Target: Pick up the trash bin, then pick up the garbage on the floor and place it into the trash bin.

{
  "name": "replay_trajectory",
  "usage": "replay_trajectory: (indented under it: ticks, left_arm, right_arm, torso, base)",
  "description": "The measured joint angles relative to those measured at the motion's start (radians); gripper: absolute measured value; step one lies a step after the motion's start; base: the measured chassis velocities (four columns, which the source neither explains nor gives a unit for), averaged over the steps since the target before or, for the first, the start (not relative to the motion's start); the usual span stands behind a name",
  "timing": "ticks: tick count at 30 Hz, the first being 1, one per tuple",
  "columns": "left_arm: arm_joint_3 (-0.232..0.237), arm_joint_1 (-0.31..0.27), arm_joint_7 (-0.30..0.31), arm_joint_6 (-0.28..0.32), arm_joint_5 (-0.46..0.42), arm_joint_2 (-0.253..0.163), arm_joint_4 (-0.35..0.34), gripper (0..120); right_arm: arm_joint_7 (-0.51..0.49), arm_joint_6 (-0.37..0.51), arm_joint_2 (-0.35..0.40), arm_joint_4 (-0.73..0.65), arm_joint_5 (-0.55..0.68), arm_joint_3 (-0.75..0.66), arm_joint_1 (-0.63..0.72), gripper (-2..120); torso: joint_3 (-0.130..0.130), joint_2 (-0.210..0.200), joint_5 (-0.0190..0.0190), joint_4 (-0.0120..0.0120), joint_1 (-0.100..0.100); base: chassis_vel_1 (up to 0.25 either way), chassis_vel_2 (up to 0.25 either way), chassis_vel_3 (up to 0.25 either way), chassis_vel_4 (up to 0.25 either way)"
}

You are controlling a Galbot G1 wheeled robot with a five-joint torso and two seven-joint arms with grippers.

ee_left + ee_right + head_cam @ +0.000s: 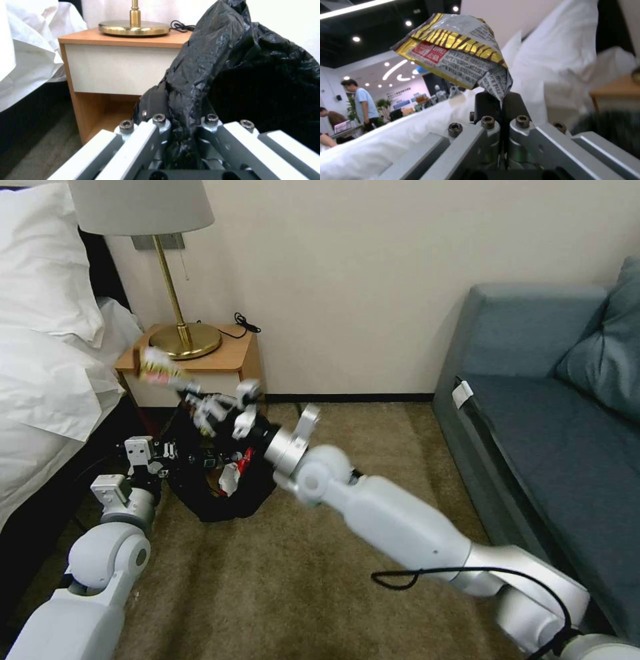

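The trash bin (223, 500) shows as a crinkly black bag in front of the nightstand. My left gripper (168, 452) is at its left rim, shut on the black bag (213, 65), which is pinched between the left gripper's (181, 112) pads. Red-and-white garbage (235, 471) lies inside the bin. My right gripper (191, 392) is above the bin's far left side, shut on a black, white and yellow wrapper (159, 367). The right wrist view has the crumpled wrapper (453, 55) sticking out from the shut right gripper (501, 100).
A wooden nightstand (220, 363) with a brass lamp (183, 340) stands against the wall behind the bin. The bed (47, 380) with white linen is at the left, a blue sofa (547, 433) at the right. Beige carpet floor (280, 580) lies between.
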State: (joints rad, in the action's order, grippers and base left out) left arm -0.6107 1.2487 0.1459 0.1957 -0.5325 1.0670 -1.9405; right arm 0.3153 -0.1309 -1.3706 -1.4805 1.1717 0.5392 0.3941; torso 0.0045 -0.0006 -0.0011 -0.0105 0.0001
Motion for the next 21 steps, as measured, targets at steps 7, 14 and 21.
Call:
replay_trajectory:
  ticks: [7,14,21]
  left_arm:
    - [-0.004,0.019,-0.001,-0.003,-0.005,0.004,-0.009,4]
    - [-0.001,0.012,0.002,-0.003,-0.008,0.006,-0.014,4]
    - [0.0,0.014,0.003,-0.003,-0.008,0.008,-0.014,4]
  right_arm:
    - [0.003,-0.005,-0.007,0.053,-0.019,0.009,0.047,0]
    - [0.009,-0.014,0.0,0.073,-0.026,0.001,0.054,2]
    - [0.008,-0.014,0.009,0.073,-0.034,-0.002,0.062,25]
  torso:
    - [0.0,0.0,0.0001,0.0,0.0]
    - [0.0,0.0,0.0001,-0.0001,0.0]
    - [0.0,0.0,0.0001,0.0,0.0]
  base:
    - [0.0,0.0,0.0,0.0]
    - [0.0,0.0,0.0,0.0]
    - [0.0,0.0,0.0,0.0]
